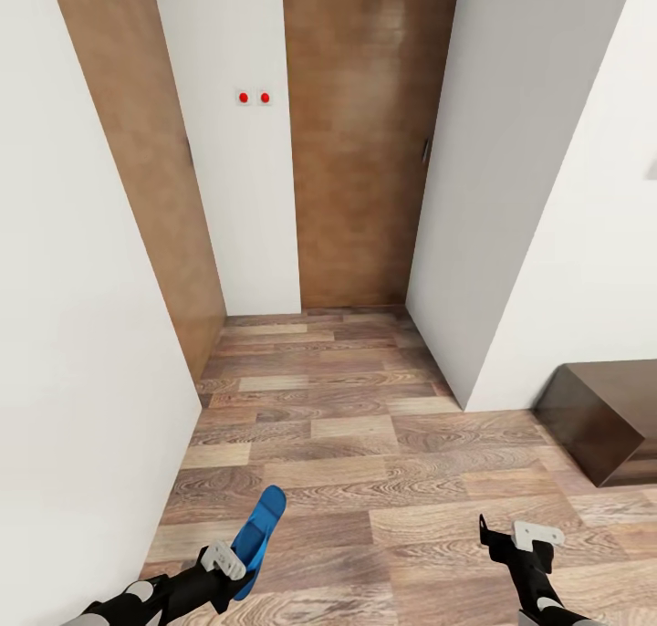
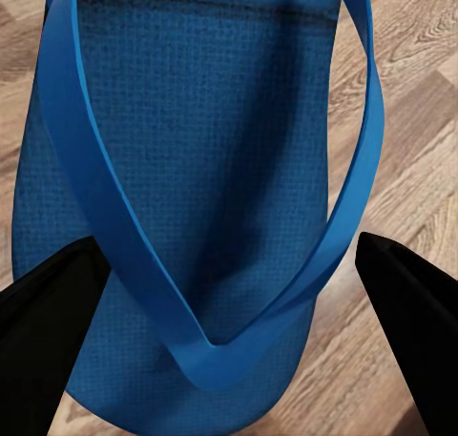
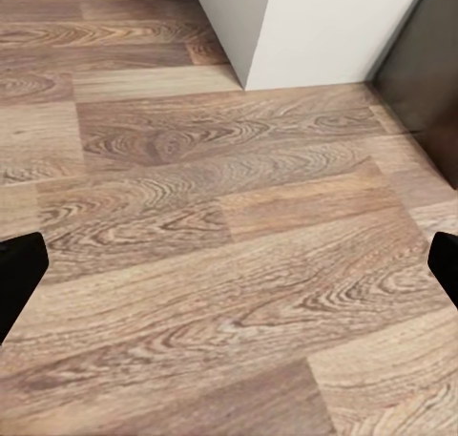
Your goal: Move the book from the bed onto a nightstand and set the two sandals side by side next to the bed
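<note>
The left gripper [image 1: 239, 562] carried a bright blue flat flip-flop sandal [image 1: 258, 537]; its grip looked loose, so slow driving seemed wise. The right gripper [image 1: 511, 539] hung open, empty.

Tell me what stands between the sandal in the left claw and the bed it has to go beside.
The bed is not in these views, so the route cannot be judged. The left claw holds a blue sandal above open wood floor; ahead are white walls, brown doors, and a dark bench at right.
</note>
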Motion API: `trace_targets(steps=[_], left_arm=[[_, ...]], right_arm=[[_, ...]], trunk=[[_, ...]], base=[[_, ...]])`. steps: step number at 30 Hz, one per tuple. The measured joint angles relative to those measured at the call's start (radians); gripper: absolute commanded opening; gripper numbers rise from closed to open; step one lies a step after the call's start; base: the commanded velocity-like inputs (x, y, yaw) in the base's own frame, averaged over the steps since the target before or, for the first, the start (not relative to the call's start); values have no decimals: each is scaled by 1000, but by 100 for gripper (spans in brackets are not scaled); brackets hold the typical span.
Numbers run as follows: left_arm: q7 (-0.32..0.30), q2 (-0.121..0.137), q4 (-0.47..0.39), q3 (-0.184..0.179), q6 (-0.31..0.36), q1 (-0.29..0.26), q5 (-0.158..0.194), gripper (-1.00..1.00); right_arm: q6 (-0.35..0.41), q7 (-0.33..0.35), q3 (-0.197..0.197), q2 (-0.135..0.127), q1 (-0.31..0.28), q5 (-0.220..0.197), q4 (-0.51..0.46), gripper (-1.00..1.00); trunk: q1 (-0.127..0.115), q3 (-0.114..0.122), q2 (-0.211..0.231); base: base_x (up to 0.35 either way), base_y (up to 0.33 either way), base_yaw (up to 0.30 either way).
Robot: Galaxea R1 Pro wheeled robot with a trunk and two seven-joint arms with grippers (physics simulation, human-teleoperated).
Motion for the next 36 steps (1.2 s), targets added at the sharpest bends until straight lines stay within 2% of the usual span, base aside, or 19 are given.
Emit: trace_targets(steps=[33, 36], left_arm=[[0, -4, 0, 0, 0, 0, 0, -100], [0, -6, 0, 0, 0, 0, 0, -100]], right_arm=[[2, -4, 1, 5, 0, 0, 0, 100], [2, -3, 1, 5, 0, 0, 0, 100]], trunk=[[-123, 100, 224], [-123, 100, 224]], base=[[0, 0, 0], [0, 0, 0]])
